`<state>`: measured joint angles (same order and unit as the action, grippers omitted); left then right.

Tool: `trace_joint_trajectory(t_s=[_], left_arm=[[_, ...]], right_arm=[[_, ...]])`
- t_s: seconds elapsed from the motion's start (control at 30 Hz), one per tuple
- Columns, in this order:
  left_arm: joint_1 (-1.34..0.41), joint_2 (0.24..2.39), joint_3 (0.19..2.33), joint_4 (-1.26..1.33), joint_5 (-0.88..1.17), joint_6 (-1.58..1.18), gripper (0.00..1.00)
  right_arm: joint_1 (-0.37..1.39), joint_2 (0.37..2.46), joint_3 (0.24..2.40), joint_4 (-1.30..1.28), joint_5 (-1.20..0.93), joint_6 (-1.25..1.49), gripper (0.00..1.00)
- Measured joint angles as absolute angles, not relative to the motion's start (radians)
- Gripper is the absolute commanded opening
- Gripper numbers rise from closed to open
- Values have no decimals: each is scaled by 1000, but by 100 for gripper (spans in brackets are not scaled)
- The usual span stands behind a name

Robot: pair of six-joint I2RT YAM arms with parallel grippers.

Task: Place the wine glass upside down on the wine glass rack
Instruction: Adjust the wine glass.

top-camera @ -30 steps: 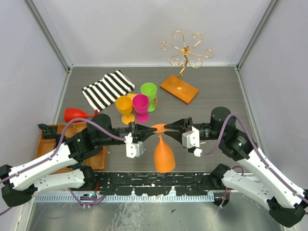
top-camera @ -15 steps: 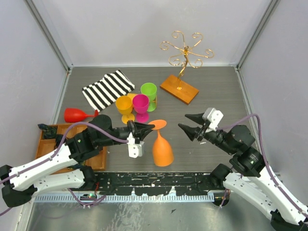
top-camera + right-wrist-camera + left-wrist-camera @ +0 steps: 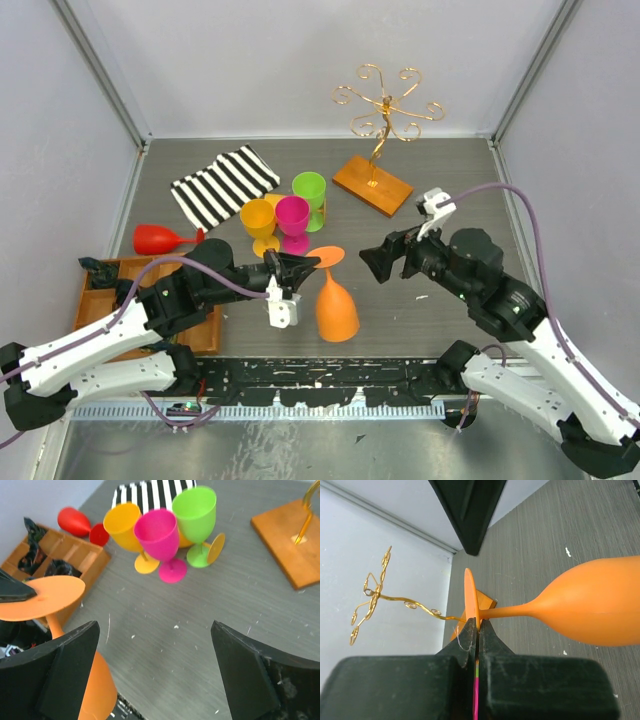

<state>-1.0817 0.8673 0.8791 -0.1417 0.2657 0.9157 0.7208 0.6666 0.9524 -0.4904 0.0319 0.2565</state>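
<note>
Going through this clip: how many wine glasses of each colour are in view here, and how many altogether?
orange wine glass: 1
red wine glass: 1
pink wine glass: 1
green wine glass: 1
yellow wine glass: 2, the second seemingly lying mostly hidden behind the green one
Total: 6

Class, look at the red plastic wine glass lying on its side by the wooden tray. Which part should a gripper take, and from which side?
Probably the short stem, from above. The red plastic wine glass lies flat, bowl toward the left wall, so its narrow stem is exposed on top, while the compartmented wooden tray crowds its near side.
</note>
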Motion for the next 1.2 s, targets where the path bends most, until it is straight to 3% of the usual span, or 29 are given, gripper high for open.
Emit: trace_joint_trajectory(t_s=[0.47,0.5,0.6,0.67,0.87,1.2], left_arm=[[-1082,867,879,-143,251,924,0],[-1082,867,879,-144,251,924,0],[-1082,867,879,-147,249,926,0],[-1082,867,879,-149,245,929,0],[-1082,867,879,-149,234,935,0],[-1082,867,879,-151,221,939,0]], right_arm=[[721,834,1031,-674,9,366,100],[721,837,1031,-674,-3,366,97],[721,832,1028,-659,-31,366,74],[721,804,1010,-614,-56,368,65],[721,675,879,-403,-158,381,57],[764,658,688,-97,-246,426,55]])
